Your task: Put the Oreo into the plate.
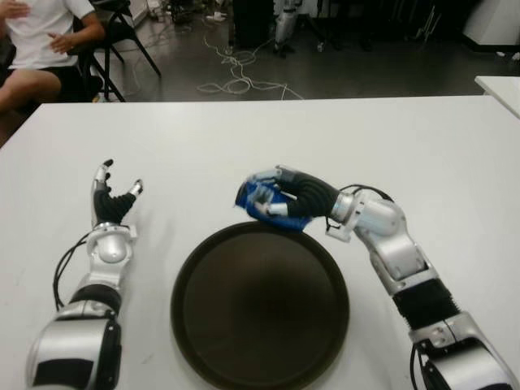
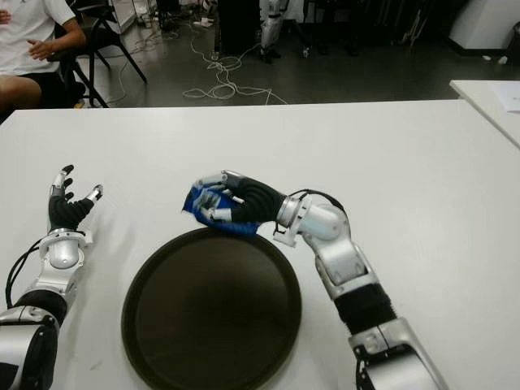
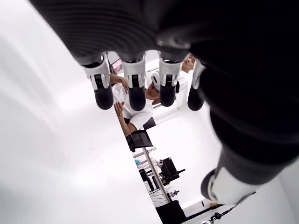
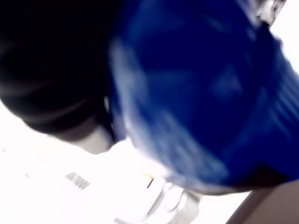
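Left eye view: the Oreo (image 1: pixel 258 197) is gripped by the right hand (image 1: pixel 284 199) at the plate's (image 1: pixel 260 305) far rim (left hand (image 1: pixel 112 201) open, idle, well left of it).

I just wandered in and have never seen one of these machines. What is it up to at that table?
The robot's right hand is gripping a blue Oreo pack, holding it at the far rim of a dark round plate on the white table. The plate has nothing in it yet. Its left hand shows to the plate's left, fingers spread and holding nothing. A person sits beyond the table.
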`<act>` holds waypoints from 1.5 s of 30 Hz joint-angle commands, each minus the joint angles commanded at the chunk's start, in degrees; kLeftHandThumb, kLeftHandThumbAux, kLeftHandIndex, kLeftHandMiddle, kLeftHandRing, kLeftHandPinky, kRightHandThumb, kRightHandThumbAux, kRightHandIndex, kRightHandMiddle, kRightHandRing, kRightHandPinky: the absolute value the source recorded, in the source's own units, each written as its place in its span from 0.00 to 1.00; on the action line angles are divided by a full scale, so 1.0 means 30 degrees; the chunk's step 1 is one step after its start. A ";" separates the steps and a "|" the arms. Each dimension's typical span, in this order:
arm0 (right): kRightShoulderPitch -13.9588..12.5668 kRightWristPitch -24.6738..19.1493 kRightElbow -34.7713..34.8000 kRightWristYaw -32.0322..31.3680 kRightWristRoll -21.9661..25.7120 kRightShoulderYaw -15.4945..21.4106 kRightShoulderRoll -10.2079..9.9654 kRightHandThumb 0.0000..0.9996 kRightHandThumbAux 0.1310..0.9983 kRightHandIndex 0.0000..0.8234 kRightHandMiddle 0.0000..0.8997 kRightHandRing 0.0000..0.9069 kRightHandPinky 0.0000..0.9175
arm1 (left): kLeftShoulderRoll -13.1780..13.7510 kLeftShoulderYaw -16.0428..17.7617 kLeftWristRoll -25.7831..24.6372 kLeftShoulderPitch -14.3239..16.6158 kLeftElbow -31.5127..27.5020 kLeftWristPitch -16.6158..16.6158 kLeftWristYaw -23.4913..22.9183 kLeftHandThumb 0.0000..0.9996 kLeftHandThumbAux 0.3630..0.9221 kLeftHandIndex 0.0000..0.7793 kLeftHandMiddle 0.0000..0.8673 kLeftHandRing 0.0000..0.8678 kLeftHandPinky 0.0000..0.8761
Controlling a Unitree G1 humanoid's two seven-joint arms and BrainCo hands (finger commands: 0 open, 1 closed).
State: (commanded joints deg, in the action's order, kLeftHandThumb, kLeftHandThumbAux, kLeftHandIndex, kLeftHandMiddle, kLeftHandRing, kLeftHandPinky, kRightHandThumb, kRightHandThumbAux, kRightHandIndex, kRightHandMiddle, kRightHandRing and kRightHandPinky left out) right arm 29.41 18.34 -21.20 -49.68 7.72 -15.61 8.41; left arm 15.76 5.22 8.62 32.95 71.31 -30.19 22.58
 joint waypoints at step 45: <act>0.1271 0.1405 -0.3090 -0.1454 -0.0952 0.0119 0.0005 0.00 0.27 0.00 0.04 0.00 0.00 | 0.0007 0.0001 0.0134 -0.0036 -0.0044 -0.0258 0.0046 0.00 0.70 0.06 0.07 0.05 0.03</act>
State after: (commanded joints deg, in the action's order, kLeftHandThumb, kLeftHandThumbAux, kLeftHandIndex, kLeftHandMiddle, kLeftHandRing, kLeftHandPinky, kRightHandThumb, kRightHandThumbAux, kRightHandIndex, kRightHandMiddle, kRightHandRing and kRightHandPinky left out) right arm 33.22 22.56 -30.47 -54.04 4.87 -15.25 8.42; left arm 15.78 5.22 9.02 32.84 71.18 -30.96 22.72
